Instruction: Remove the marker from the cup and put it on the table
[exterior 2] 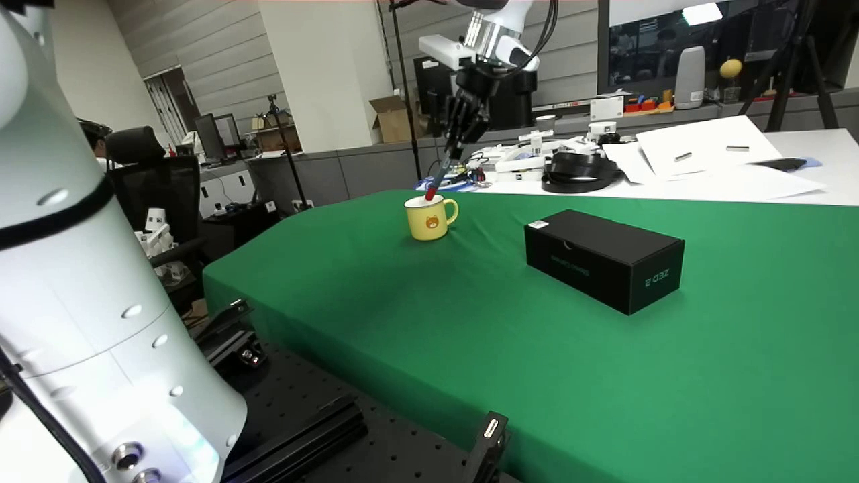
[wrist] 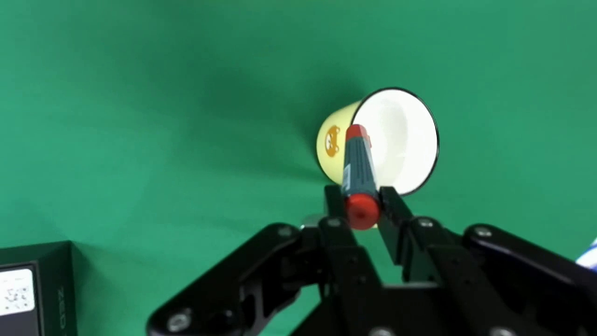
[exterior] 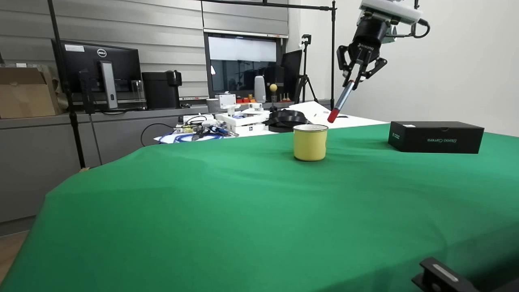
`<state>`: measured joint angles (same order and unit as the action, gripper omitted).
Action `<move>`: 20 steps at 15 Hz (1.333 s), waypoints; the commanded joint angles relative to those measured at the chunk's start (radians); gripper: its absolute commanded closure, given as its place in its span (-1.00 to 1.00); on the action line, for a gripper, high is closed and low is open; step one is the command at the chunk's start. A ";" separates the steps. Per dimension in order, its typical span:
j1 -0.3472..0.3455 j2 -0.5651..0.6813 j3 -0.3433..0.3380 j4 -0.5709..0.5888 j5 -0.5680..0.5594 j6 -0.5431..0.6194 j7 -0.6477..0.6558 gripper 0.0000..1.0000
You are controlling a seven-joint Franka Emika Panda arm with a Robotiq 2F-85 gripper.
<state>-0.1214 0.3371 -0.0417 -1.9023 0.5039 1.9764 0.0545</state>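
Observation:
The marker [exterior: 344, 96] has a grey-blue body and red ends. My gripper [exterior: 352, 83] is shut on its upper end, and it hangs tilted with its red tip down. In an exterior view the tip is above and beside the rim of the pale yellow cup [exterior: 310, 142], apart from it. In an exterior view the marker [exterior 2: 439, 176] overlaps the opening of the cup [exterior 2: 424, 224]. In the wrist view the gripper [wrist: 361, 196] holds the marker [wrist: 359, 161] across the near side of the cup's white inside [wrist: 406, 140]. The cup stands upright on the green table [exterior: 227, 219].
A black box [exterior: 438, 138] lies on the table to one side of the cup; it shows in both exterior views [exterior 2: 604, 261] and at the wrist view's lower left edge [wrist: 37, 289]. A white desk with papers [exterior 2: 711, 151] and clutter stands behind the green table.

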 commanded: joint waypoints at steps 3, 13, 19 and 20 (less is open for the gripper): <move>-0.012 0.056 -0.030 0.121 -0.181 -0.261 -0.036 0.88; -0.001 0.238 -0.021 0.162 -0.403 -0.248 -0.200 0.88; 0.030 0.305 -0.003 0.142 -0.468 -0.178 -0.200 0.88; 0.036 0.311 0.000 0.135 -0.476 -0.158 -0.201 0.88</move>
<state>-0.0974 0.6268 -0.0503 -1.7748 0.0619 1.7907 -0.1500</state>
